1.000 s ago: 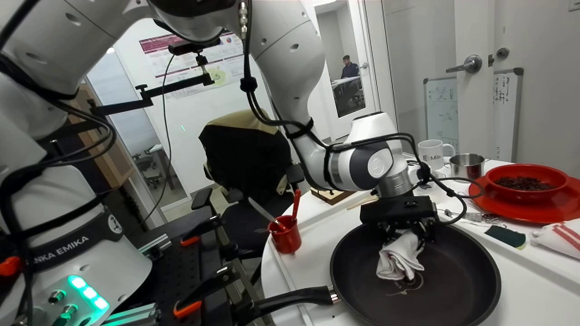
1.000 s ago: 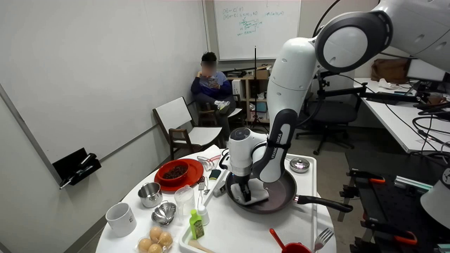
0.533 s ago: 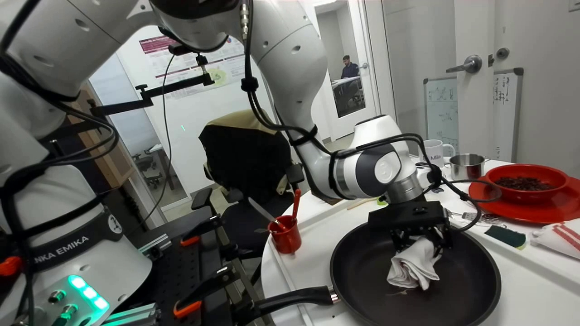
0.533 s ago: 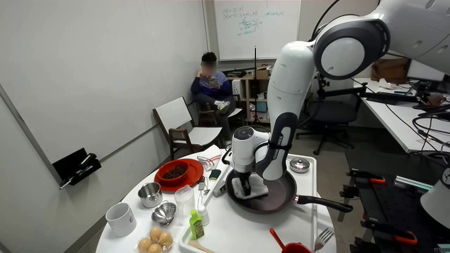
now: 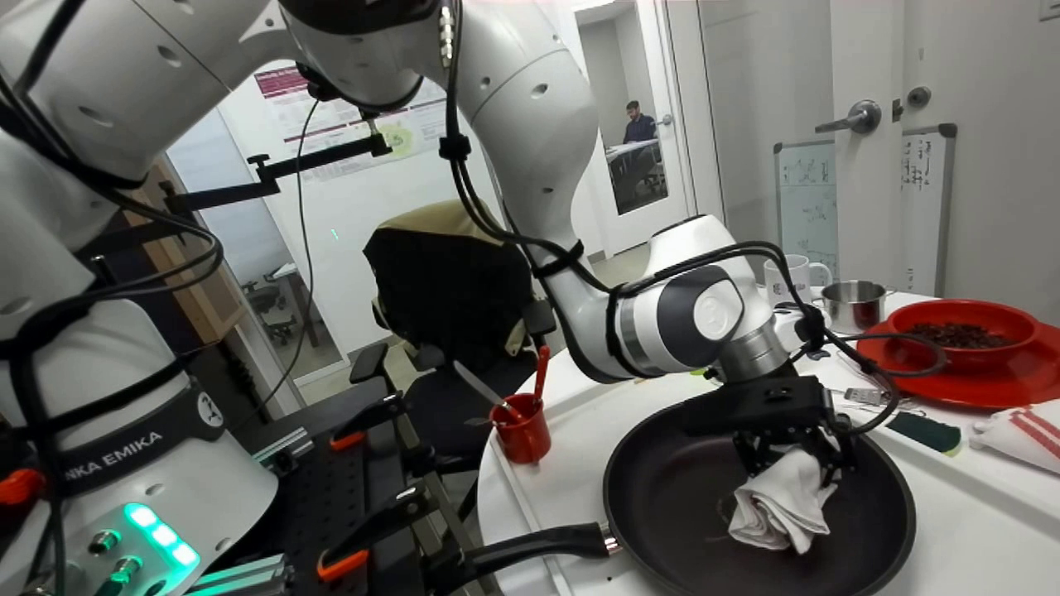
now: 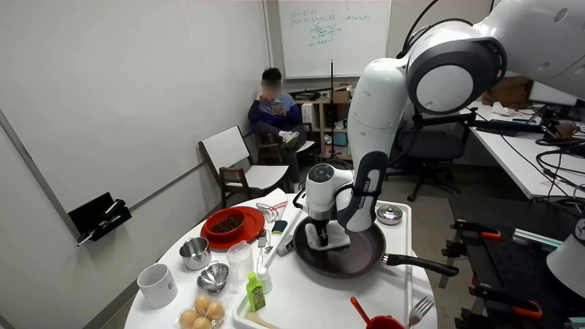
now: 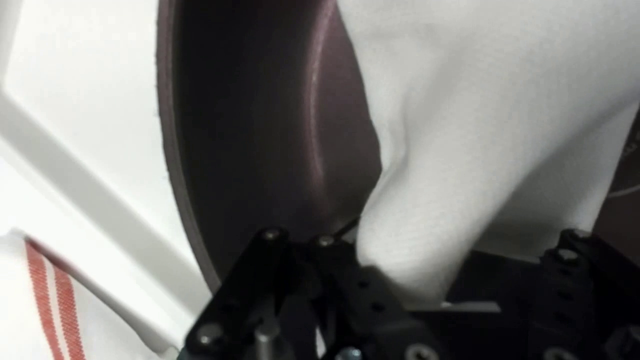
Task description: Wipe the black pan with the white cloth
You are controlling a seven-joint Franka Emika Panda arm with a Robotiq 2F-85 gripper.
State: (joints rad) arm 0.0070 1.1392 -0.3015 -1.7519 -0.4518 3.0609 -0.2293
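The black pan sits on the white tray, its handle pointing out over the table edge. It shows in both exterior views, and its wall shows in the wrist view. The folded white cloth is inside the pan and appears to touch its floor; it also shows in the wrist view. My gripper is over the pan, tilted, pointing down, and shut on the cloth, which bunches between the fingers. The fingertips are hidden by the cloth in the wrist view.
A red cup with utensils stands near the pan handle. A red bowl on a red plate, a green sponge and a red-striped towel lie beyond the tray. A green bottle and a metal lid are on the tray.
My gripper and the cloth have slid across the pan, rightward and nearer the camera in one view, and slightly right and farther away in another. The pan has not moved.
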